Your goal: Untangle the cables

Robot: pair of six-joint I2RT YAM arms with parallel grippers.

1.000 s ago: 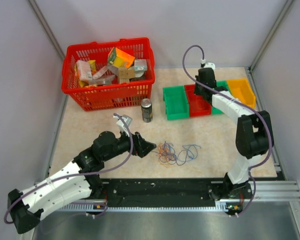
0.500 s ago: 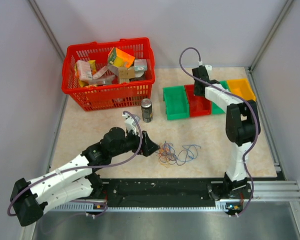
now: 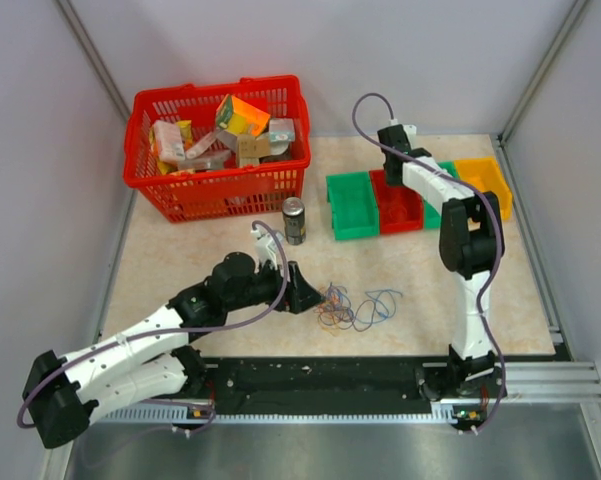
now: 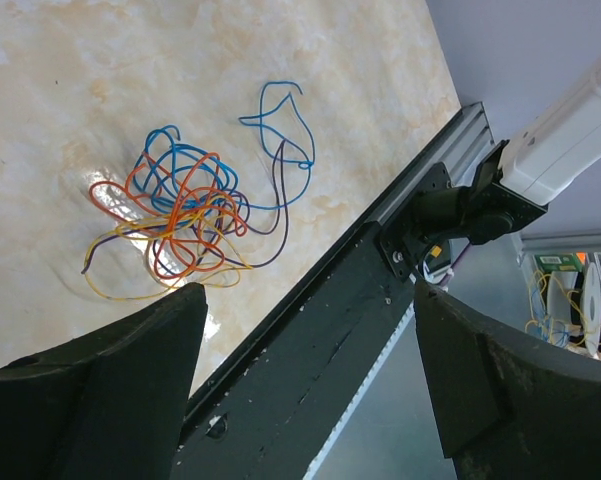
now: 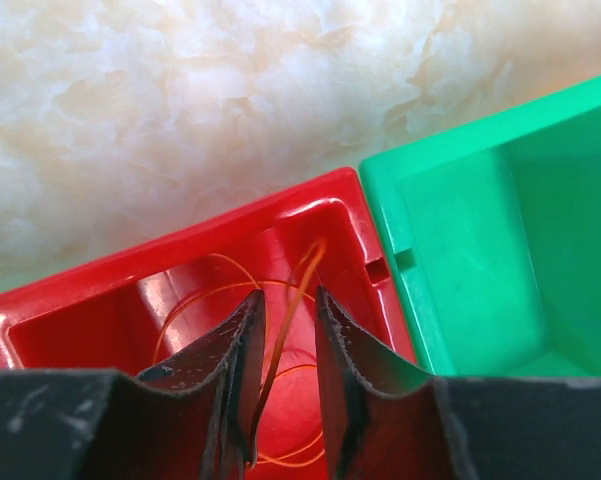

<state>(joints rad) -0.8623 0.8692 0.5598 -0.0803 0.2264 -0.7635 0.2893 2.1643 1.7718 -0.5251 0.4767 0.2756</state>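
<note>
1. Lying in a loose clump on the marbled table [image 3: 165,250], the cables [image 3: 352,306] sit near the front edge, a little beyond the black rail [image 3: 320,375].
2. Seen from the left wrist, they are orange, blue, yellow and dark strands knotted together. One blue loop [image 4: 280,125] trails out of the clump on the side towards the right arm.
3. The left gripper [image 3: 305,293] is raised well over the table just left of the clump and points at it. Its fingers [image 4: 90,390] are spread wide, with nothing between them and no strand touching them.
4. The right arm is stretched to the back of the table, with the right gripper [image 3: 394,150] over the far end of the red bin [image 3: 395,212].
5. From the right wrist, the two fingers [image 5: 235,380] stand close together with only a thin gap.
6. An orange wire [image 5: 298,300] runs through that gap and down into the red bin, where more of it lies coiled on the floor. I cannot tell whether the fingers are pinching it.
7. A green bin [image 5: 480,230] sits against the side of the red one.
8. A red basket [image 3: 215,190] full of boxes stands at the far left.
9. A can [image 3: 294,220] stands upright just beside the basket's front right corner.
</note>
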